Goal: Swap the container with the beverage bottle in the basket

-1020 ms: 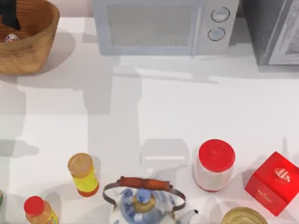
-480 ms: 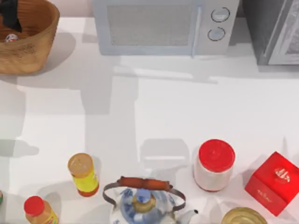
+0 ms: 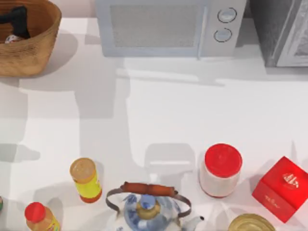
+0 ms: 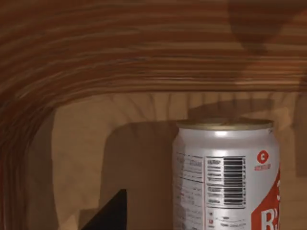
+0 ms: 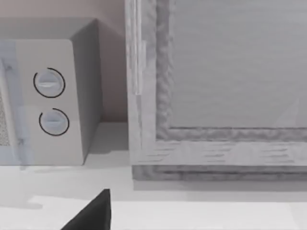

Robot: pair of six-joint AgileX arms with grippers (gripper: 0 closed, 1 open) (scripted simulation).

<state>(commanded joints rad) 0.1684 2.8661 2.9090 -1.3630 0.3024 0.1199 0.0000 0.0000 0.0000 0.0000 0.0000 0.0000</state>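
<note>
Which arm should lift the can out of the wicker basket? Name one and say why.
Left. The left gripper hangs inside the tan woven wicker basket, beside the silver-and-red drink can; the right arm faces the grey microwave.

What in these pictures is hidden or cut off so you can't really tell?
- Left claw, top view: whether open or shut, inside the basket.
- Can, left wrist view: its red lettering is cut by the edge.
- Gold lid, top view: the frame's edge cuts it.
- Right claw, right wrist view: one dark fingertip shows.
</note>
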